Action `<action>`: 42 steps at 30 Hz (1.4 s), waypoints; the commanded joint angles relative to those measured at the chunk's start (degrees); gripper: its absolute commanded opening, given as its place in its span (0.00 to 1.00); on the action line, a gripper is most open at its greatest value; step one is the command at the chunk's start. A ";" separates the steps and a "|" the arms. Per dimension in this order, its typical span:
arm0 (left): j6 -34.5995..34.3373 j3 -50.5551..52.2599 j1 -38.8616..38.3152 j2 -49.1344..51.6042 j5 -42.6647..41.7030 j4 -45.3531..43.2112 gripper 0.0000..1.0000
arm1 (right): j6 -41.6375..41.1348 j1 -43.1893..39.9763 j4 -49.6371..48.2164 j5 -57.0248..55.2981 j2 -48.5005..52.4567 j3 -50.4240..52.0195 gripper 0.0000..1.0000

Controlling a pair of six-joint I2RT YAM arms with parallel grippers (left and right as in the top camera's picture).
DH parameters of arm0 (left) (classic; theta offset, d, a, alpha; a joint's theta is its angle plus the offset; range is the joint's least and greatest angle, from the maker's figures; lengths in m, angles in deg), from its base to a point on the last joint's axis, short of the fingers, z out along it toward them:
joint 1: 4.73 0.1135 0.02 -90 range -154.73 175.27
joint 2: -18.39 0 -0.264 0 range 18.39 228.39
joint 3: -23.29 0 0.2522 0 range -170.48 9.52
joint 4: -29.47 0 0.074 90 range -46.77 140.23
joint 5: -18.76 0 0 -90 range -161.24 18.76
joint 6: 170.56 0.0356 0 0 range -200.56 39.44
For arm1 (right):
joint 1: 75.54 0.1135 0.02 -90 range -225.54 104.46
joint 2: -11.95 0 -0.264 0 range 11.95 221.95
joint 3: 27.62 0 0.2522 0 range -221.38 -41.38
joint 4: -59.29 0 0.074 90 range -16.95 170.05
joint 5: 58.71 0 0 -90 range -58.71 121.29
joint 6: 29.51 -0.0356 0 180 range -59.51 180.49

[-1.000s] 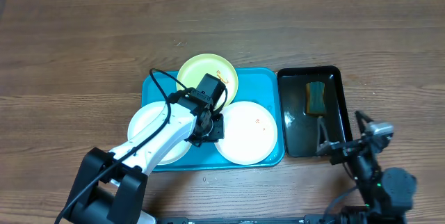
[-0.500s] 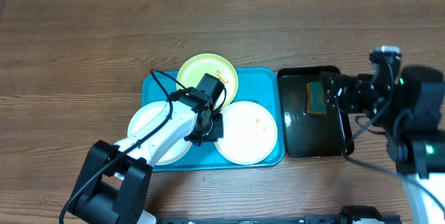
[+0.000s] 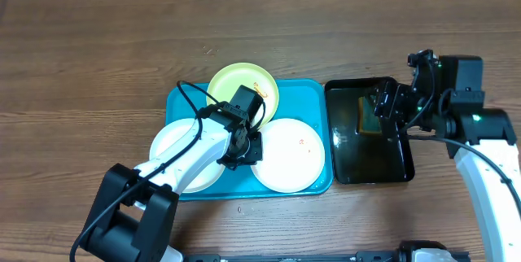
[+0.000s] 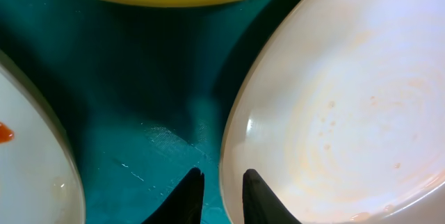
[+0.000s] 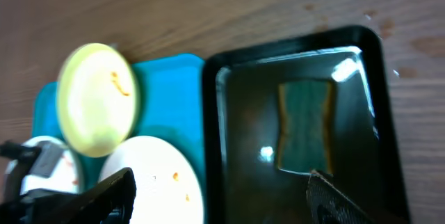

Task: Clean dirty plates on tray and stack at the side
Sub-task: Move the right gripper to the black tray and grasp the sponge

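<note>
The turquoise tray [image 3: 183, 103] holds three plates: a yellow-green plate [image 3: 242, 91] at the back, a white plate [image 3: 183, 160] at the left and a white plate [image 3: 289, 155] with small orange specks at the right. My left gripper [image 3: 244, 144] is low on the tray between the two white plates. In the left wrist view its fingers [image 4: 191, 196] stand either side of the right plate's rim [image 4: 229, 133], slightly open. My right gripper [image 3: 384, 106] hovers open over the black tray, with its fingertips [image 5: 104, 196] far apart.
A black tray [image 3: 366, 179] lies right of the turquoise one, with a green and yellow sponge [image 3: 368, 115] in its far half. Bare wooden table [image 3: 98, 67] surrounds both trays. The left arm's cable loops over the left plate.
My right arm has swung back from near the black tray's front right corner to above the tray. The left arm and the plates have not moved.
</note>
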State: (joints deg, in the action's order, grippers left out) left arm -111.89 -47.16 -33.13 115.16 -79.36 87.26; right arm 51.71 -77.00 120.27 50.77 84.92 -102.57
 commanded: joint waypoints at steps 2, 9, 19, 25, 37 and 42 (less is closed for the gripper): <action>2.10 -0.07 1.18 1.49 -2.19 -0.09 0.23 | -0.44 -0.11 0.90 -5.31 3.17 -1.88 0.81; 2.62 -0.48 3.06 1.49 -4.39 0.66 0.23 | -0.46 -0.11 2.60 -7.50 11.06 -1.86 0.81; 2.62 -0.48 1.01 1.49 -2.19 -0.83 0.24 | -0.22 3.02 2.03 -13.68 18.05 -1.81 0.81; 3.06 -0.48 1.01 1.49 -2.21 -0.85 0.27 | -0.31 8.94 0.66 -25.09 20.35 -1.68 0.82; 3.06 -0.48 1.01 1.49 -2.23 -0.59 0.28 | -1.81 10.12 -4.98 -28.17 27.78 1.25 0.79; 3.04 -0.48 1.01 1.49 -2.25 -0.59 0.29 | -1.81 10.12 -4.42 -25.92 29.35 1.25 0.75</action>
State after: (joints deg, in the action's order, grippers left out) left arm -110.15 -47.18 -31.76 116.03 -82.11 86.69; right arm 50.23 -66.88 115.79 23.71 113.80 -101.67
